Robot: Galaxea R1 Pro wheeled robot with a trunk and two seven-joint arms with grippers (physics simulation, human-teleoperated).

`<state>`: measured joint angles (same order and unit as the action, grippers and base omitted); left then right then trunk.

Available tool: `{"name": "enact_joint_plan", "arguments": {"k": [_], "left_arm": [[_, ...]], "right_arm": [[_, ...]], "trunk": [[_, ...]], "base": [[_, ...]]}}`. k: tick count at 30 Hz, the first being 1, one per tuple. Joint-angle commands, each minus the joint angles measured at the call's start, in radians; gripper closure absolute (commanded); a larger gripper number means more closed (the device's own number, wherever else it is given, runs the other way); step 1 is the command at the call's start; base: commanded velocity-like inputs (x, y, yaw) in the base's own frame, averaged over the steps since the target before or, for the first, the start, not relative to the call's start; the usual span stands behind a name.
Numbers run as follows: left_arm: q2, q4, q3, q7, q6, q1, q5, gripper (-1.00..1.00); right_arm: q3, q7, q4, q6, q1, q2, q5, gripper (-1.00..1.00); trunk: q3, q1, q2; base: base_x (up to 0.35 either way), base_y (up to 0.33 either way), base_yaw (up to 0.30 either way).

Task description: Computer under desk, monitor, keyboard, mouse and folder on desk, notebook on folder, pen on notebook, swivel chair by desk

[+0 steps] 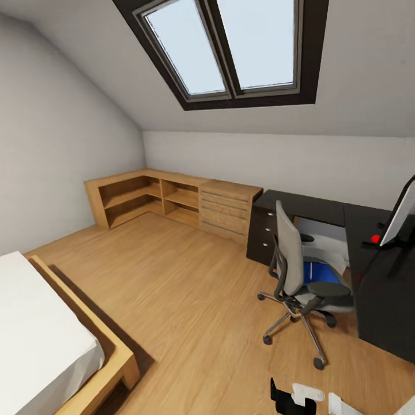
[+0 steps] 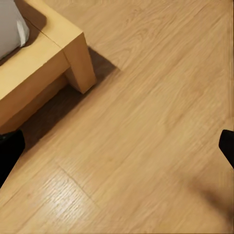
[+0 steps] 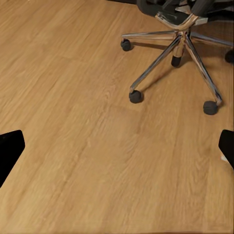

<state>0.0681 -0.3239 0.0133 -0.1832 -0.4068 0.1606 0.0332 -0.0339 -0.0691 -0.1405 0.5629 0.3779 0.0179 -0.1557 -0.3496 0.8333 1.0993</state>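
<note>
The swivel chair (image 1: 291, 259), grey with black armrests, stands on the wood floor in front of the black L-shaped desk (image 1: 386, 282) at the right. The blue folder (image 1: 320, 272) lies on its seat. The monitor (image 1: 403, 214) stands on the desk at the right edge, cut off by the frame. A pale shape (image 1: 331, 239) under the desk could be the computer; I cannot tell. Keyboard, mouse, notebook and pen are out of view. My left gripper (image 2: 117, 148) is open over bare floor. My right gripper (image 3: 117, 146) is open above the floor near the chair's chrome base (image 3: 181, 30).
A low wooden bed (image 1: 63, 346) fills the near left, its corner post (image 2: 80, 61) close to my left gripper. Light wooden shelves and a dresser (image 1: 173, 202) line the far wall. The desk's dark drawer unit (image 1: 262, 227) adjoins them. Open floor lies between bed and chair.
</note>
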Motion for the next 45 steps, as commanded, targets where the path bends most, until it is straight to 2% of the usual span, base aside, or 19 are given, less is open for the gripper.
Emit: {"name": "enact_joint_plan", "arguments": {"k": [1,5,11,30,39,45], "left_arm": [[0.001,0.0,0.001,0.0,-0.004,0.0,0.003,-1.0],[0.014,-0.003,0.003,-0.003,-0.004,0.0,0.005,-1.0],[0.022,-0.004,0.004,-0.005,-0.003,0.0,0.005,-1.0],[0.022,-0.012,0.01,-0.01,-0.003,0.0,0.005,-1.0],[0.022,-0.012,0.008,-0.082,-0.003,0.0,0.006,-1.0],[0.022,-0.011,0.007,-0.087,-0.003,0.0,0.005,-1.0]], "right_arm": [[-0.003,0.0,0.001,0.003,0.001,0.001,-0.001,-1.0],[-0.005,0.0,0.001,0.006,0.0,-0.001,-0.003,-1.0],[-0.004,0.0,0.001,0.008,0.001,0.0,-0.003,-1.0],[0.0,0.0,0.025,0.007,0.001,0.002,0.004,-1.0],[-0.001,0.001,0.025,0.008,0.001,0.0,0.002,-1.0],[-0.002,0.001,0.025,0.028,0.001,0.0,0.004,-1.0]], "trunk": [[-0.001,0.0,0.001],[-0.002,0.0,0.001],[-0.021,0.023,0.043],[-0.078,0.096,0.176],[-0.104,0.13,0.239],[-0.122,0.153,0.281]], "base": [[0.015,0.015,-0.28],[0.005,0.005,-0.293],[0.001,0.001,-0.299],[0.0,0.0,-0.286],[0.0,0.0,-0.285],[0.0,0.0,-0.297]]}}
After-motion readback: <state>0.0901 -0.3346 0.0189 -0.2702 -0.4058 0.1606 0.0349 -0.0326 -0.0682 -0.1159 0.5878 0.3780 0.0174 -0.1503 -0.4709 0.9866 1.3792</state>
